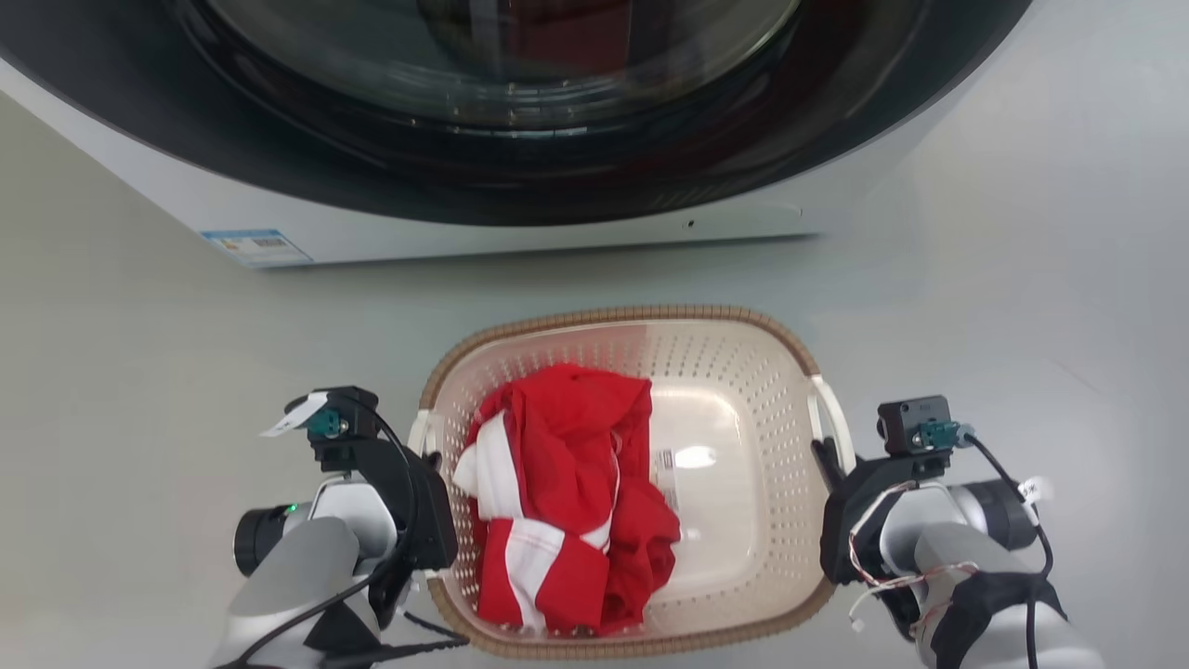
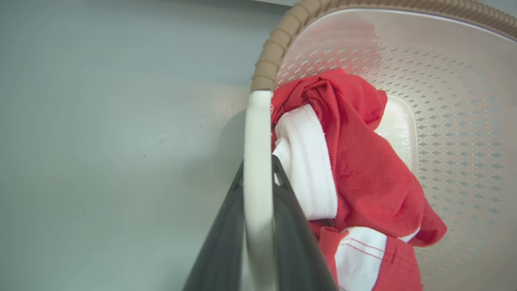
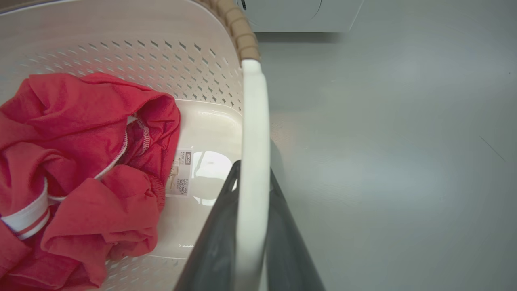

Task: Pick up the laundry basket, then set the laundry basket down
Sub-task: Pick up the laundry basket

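The laundry basket (image 1: 641,314), cream perforated plastic with a brown woven-look rim, sits low in the middle of the head view, between my two arms. My left gripper (image 1: 429,448) is shut on its white left handle (image 2: 258,133), with a dark finger on each side of the bar. My right gripper (image 1: 823,457) is shut the same way on the right handle (image 3: 254,113). Whether the basket's base touches the floor I cannot tell.
Red and white clothes (image 1: 567,492) lie bunched in the left half of the basket. A white washing machine (image 1: 520,121) with a dark round door stands just beyond it. Pale grey floor (image 1: 1022,307) spreads to both sides.
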Motion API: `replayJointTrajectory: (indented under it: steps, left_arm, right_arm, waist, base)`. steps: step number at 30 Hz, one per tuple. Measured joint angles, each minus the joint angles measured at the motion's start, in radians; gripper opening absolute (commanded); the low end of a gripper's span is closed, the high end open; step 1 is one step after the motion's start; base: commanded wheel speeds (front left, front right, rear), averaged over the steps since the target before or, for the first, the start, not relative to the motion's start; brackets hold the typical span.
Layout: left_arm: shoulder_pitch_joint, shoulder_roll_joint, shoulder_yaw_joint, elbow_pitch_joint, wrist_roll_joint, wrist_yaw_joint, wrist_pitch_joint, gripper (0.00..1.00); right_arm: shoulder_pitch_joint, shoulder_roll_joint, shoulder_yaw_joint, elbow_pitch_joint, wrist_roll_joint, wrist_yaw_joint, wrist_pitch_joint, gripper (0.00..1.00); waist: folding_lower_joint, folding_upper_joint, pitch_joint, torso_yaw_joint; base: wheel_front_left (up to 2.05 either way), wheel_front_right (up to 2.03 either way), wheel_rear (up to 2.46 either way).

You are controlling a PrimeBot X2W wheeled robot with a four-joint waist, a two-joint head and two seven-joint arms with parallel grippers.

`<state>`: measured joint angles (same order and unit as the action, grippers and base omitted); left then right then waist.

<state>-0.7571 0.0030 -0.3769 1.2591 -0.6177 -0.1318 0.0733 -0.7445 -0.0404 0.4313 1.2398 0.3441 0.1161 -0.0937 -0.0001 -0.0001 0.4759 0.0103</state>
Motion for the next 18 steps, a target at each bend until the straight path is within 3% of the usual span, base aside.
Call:
replayJointTrajectory:
  steps: [18]
  left_arm:
    - [0.114, 0.005, -0.051, 0.010, -0.079, 0.000, 0.086, 0.00]
  right_arm:
    - [0.144, 0.000, 0.087, -0.040, 0.129, 0.004, 0.088, 0.00]
  waist:
    - [-0.0001, 0.0000, -0.224, -0.005]
  base:
    - [0.00, 0.00, 0.00]
